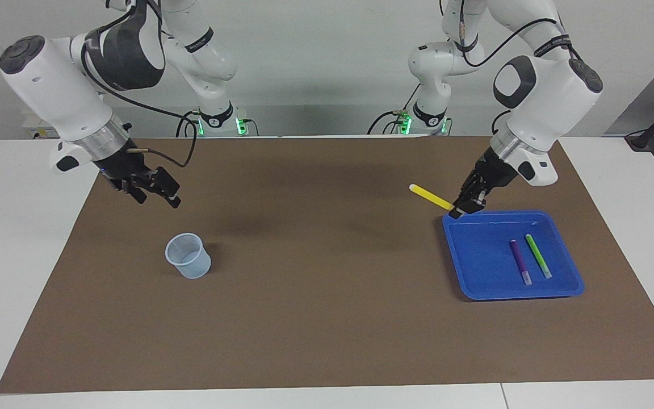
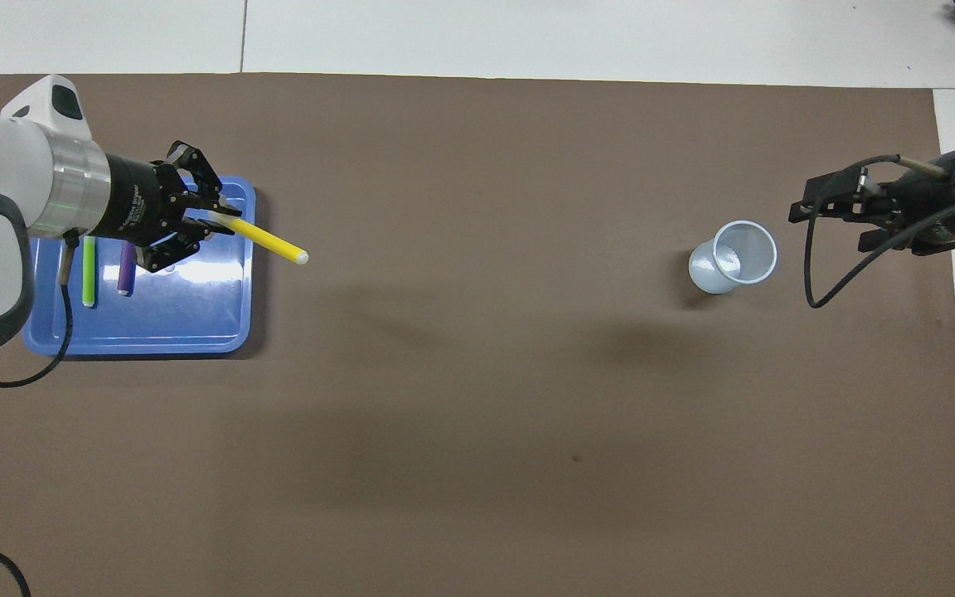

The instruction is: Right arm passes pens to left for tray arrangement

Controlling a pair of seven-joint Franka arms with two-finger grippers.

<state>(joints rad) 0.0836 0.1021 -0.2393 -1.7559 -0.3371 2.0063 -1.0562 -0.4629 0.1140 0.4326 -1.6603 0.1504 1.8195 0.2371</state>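
Yellow pen [image 1: 430,196]: clamped at one end in the left gripper [image 1: 458,210], held off the table, slanting over the tray's rim; its pale tip points away from the tray toward the middle of the mat, at about 10 o'clock from the gripper in the facing view.
Left gripper: closed tight on the yellow pen [image 2: 266,240], over the tray side that lies nearest the table's middle.
Tray [image 1: 474,272]: blue, on the brown mat [image 1: 327,318] at the left arm's end of the table.
Purple pen [image 1: 519,262]: lying flat in the tray, just beside the green pen, roughly parallel to it.
Green pen [image 1: 538,255]: lying flat in the tray, at about 2 o'clock from the purple pen in the facing view.
Right gripper [image 1: 156,190]: fingers spread wide, holding nothing, in the air over the mat at the right arm's end.
Cup [image 1: 188,255]: small translucent cup, upright on the mat, at about 5 o'clock from the right gripper in the facing view.
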